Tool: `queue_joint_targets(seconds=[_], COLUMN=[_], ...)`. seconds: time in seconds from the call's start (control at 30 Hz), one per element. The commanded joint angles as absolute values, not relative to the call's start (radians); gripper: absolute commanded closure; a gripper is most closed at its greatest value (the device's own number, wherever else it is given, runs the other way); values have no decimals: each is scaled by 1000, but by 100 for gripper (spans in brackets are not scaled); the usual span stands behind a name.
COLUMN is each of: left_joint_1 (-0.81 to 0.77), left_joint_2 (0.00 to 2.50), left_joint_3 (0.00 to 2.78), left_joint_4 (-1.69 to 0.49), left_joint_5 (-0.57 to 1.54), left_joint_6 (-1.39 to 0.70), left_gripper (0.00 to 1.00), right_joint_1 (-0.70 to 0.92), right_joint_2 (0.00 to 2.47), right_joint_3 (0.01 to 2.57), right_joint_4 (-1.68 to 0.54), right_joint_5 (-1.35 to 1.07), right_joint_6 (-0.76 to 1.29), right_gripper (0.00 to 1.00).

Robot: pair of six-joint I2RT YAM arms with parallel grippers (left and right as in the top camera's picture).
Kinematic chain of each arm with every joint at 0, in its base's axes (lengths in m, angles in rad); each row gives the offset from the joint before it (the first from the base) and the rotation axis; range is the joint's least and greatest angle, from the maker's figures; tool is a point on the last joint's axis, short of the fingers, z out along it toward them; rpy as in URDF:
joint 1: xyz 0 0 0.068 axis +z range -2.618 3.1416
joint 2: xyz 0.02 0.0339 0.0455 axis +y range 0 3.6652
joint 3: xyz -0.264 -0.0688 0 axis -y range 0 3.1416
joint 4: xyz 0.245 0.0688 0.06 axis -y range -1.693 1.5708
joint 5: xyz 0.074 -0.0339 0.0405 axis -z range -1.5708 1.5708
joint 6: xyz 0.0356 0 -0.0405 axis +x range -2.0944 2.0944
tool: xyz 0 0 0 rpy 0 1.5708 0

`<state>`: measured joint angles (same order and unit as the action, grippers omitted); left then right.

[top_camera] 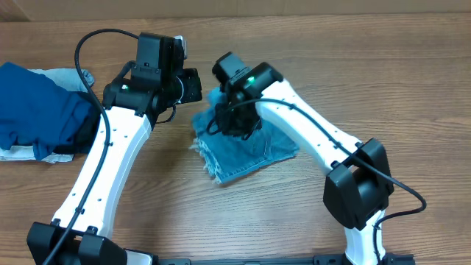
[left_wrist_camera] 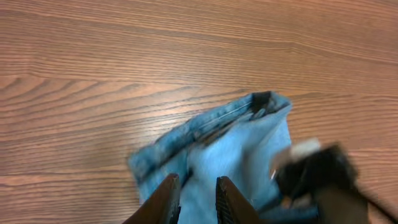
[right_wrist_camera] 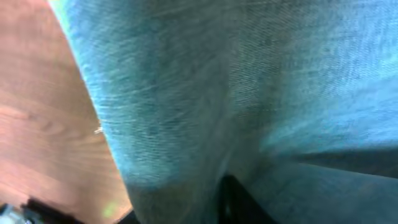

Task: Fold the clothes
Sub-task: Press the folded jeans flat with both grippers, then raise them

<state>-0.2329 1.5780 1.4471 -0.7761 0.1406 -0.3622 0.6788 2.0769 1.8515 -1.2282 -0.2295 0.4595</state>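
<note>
Jeans (top_camera: 254, 151) folded, long axis diagonal, left pincer (left_wrist_camera: 196, 205) slightly parted, right pincer (top_camera: 237, 125) unclear

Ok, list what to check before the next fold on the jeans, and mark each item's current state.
1. Jeans lie as one compact bundle on the table: ok.
2. Bundle edges are tidy: not ok. A frayed edge sticks out at its lower left.
3. Left fingers are apart and above the denim, with no cloth pinched: ok.
4. Right arm has a secure hold on the jeans: cannot tell. Its wrist view shows only close denim.
5. Dark blue garment lies apart from the jeans: ok.
</note>
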Motion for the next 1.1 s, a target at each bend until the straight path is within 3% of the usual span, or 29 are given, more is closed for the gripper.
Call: queue_joint_targets(seconds=[0.0, 0.4, 0.53, 0.57, 0.63, 0.73, 0.87, 0.97, 1.07], left_joint_1=[-228, -228, -231, -233, -243, -286, -315, -307, -278], left_joint_2=[1568, 1569, 1576, 1597, 1636, 1771, 1913, 1925, 1926], left_joint_3=[1449, 1449, 1448, 1447, 1446, 1446, 1446, 1446, 1443], left_joint_4=[-778, -786, -805, -808, -808, -770, -804, -982, -1016], left_joint_5=[78, 78, 102, 147, 177, 282, 355, 182, 110], left_joint_6=[-336, -336, -336, -335, -327, -324, -317, -260, -243], left_gripper=[76, 73, 73, 79, 85, 95, 96, 96, 96], right_joint_1=[739, 753, 743, 712, 677, 602, 609, 683, 690], right_joint_2=[2061, 1929, 1874, 1874, 1875, 1875, 1875, 1875, 1875], right_joint_3=[1855, 1855, 1855, 1853, 1847, 1754, 1506, 1425, 1418], right_joint_4=[-1243, -1328, -1376, -1372, -1348, -1274, -1136, -1175, -1221], right_joint_5=[-263, -194, 42, 92, 123, 70, -288, -343, -286], right_joint_6=[500, 432, 426, 415, 414, 410, 305, 273, 274], right_gripper=[62, 67, 67, 89, 96, 96, 96, 96, 96])
